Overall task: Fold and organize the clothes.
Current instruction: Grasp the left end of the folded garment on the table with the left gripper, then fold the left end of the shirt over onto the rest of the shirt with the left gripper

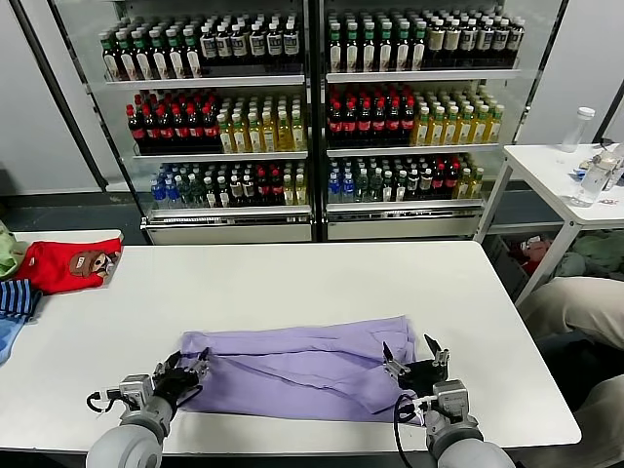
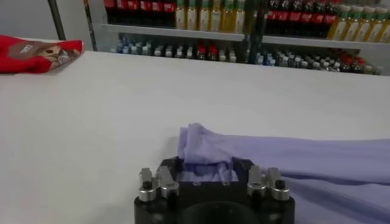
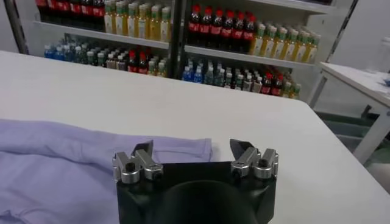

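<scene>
The lavender T-shirt (image 1: pixel 302 366) lies folded into a long band, plain side up, near the front edge of the white table (image 1: pixel 292 283). My left gripper (image 1: pixel 187 369) is at the band's left end. It is open, with a bunched corner of the shirt (image 2: pixel 204 146) between its fingers. My right gripper (image 1: pixel 414 353) is open and empty at the band's right end. In the right wrist view its fingers (image 3: pixel 146 151) stand wide apart just short of the shirt's edge (image 3: pixel 61 158).
A red garment with a cartoon face (image 1: pixel 68 263) and a blue striped garment (image 1: pixel 15 297) lie at the table's far left. Shelves of bottles (image 1: pixel 312 107) stand behind. A small white side table (image 1: pixel 565 171) stands at the right.
</scene>
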Controlling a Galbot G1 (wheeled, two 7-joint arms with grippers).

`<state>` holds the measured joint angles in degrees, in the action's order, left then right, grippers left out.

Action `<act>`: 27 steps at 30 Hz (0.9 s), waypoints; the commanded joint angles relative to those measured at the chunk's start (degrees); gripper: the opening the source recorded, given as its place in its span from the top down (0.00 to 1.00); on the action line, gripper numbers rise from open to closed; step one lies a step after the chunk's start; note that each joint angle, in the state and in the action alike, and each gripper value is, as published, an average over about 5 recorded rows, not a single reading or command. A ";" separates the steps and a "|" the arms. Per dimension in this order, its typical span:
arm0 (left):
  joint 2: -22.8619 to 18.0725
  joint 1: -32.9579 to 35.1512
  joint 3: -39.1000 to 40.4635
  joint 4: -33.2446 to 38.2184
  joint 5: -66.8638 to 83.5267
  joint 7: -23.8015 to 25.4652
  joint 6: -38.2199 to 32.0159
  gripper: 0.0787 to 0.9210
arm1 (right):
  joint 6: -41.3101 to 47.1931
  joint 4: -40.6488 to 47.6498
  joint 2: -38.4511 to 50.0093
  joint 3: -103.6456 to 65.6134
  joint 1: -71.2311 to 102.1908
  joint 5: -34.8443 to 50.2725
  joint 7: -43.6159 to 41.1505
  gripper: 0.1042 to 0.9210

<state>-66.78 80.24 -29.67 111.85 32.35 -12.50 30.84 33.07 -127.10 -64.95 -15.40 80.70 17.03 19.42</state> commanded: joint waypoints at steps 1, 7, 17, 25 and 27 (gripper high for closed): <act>-0.92 -0.03 0.96 0.40 -0.40 -0.91 1.22 0.47 | 0.00 0.12 -0.08 0.00 0.09 -0.39 -0.08 0.12; -1.48 -0.13 1.41 1.48 -6.63 -0.83 0.73 0.68 | 0.00 0.23 -0.26 0.10 0.22 -0.86 -0.31 0.12; 3.71 1.18 -14.24 5.55 -17.45 2.46 1.26 0.95 | 0.01 0.17 0.10 0.27 0.01 -1.09 -0.54 0.12; 10.25 1.51 -27.28 2.47 -19.36 8.48 2.39 0.95 | 0.00 0.19 0.18 0.48 -0.20 -1.25 -0.77 0.12; 9.88 0.93 -26.35 3.06 -18.52 8.44 2.55 0.95 | 0.00 -0.05 0.19 0.30 -0.05 -1.25 -0.76 0.12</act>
<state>-62.13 81.53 -43.34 115.00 17.98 -8.84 32.53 33.07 -126.90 -64.79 -15.05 80.58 15.84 18.66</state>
